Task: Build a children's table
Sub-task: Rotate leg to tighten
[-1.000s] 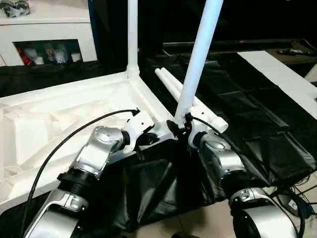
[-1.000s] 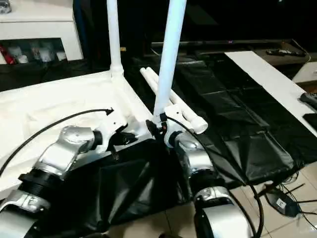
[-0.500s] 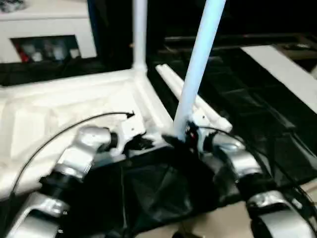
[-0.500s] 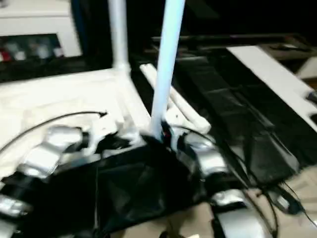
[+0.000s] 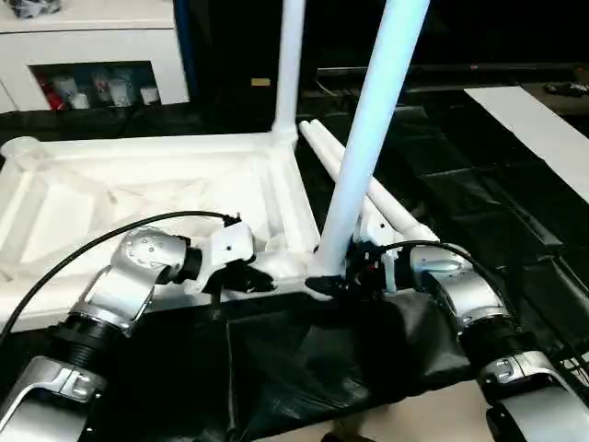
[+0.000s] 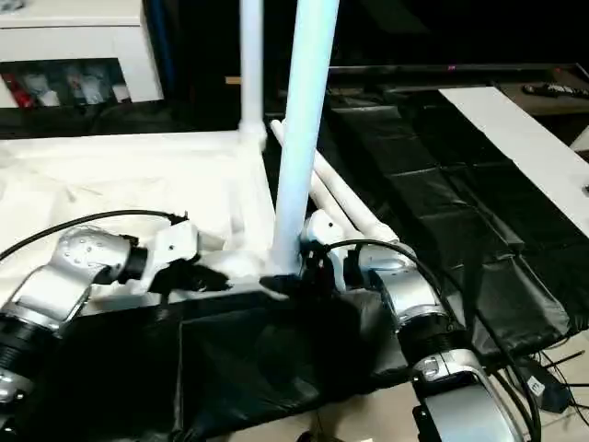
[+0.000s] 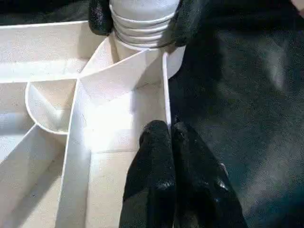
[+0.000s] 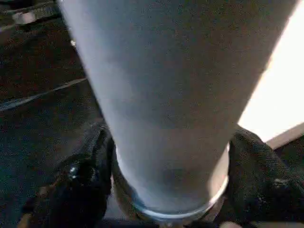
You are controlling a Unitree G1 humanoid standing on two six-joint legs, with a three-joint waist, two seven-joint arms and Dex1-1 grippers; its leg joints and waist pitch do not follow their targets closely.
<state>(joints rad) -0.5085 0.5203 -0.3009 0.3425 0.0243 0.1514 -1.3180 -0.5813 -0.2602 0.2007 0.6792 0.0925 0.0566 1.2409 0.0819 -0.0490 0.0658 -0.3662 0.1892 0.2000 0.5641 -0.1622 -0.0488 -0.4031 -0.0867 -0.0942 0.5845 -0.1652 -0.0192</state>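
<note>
White plastic, ribs up, the children's table top (image 5: 138,184) lies upside down on a black sheet (image 5: 304,359). From the left, a silver forearm reaches across to the top's near edge, where the left gripper (image 7: 168,130) has its fingers closed on the thin edge wall near the corner socket. One leg (image 5: 290,64) stands in the far corner. Another leg (image 5: 368,138) rises from the near corner socket, and the right gripper (image 8: 166,190), wrist bent inward, clasps its base with a finger on each side. Two spare legs (image 5: 368,189) lie on the sheet just beyond.
</note>
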